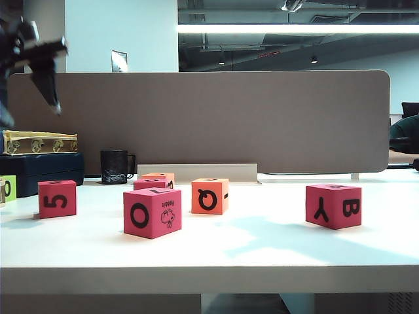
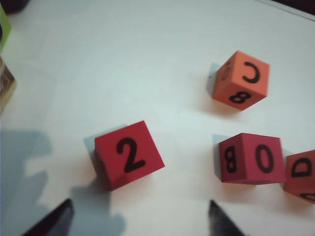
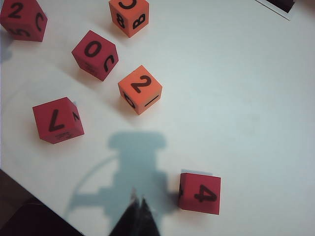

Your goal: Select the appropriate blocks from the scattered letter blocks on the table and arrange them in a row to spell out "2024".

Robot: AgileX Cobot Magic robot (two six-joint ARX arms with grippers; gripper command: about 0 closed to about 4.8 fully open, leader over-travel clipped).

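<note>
Left gripper (image 2: 140, 219): the two dark fingertips (image 2: 54, 221) stand wide apart and hold nothing; they hang above the white table (image 2: 147, 49), apart from the red block topped "2" (image 2: 129, 155) that lies on the surface between and just beyond them. In the exterior view this gripper (image 1: 52, 98) is raised high at the far left, fingers pointing down in front of the grey-brown partition panel (image 1: 229, 118).

Right gripper (image 3: 138, 216): the dark fingertips meet in a narrow point with no gap and nothing between them. It hovers over the table, its shadow falling beneath it, near the red block marked "4" (image 3: 200, 193) but not touching it.

Blocks in the right wrist view: an orange block with "2" on top (image 3: 140, 89); a red block with "0" (image 3: 95, 54); a red block with "7" (image 3: 58, 120); an orange block showing "8", "B" and "C" (image 3: 129, 15); nearly all of the red "2" block, cut by the frame edge.

Left wrist view: an orange block reading "C" and "8" (image 2: 241, 80); a red block reading "B" and "0" (image 2: 251, 159); near it, an orange block reading "D" (image 2: 300, 174).

Exterior view: a red block facing "5" (image 1: 57, 199); a red block with "O" and a small animal drawing (image 1: 152, 212); an orange block with "Q" (image 1: 209, 195); a red block with "Y" and "B" (image 1: 333, 205). A black mug (image 1: 115, 167) stands by the panel.
</note>
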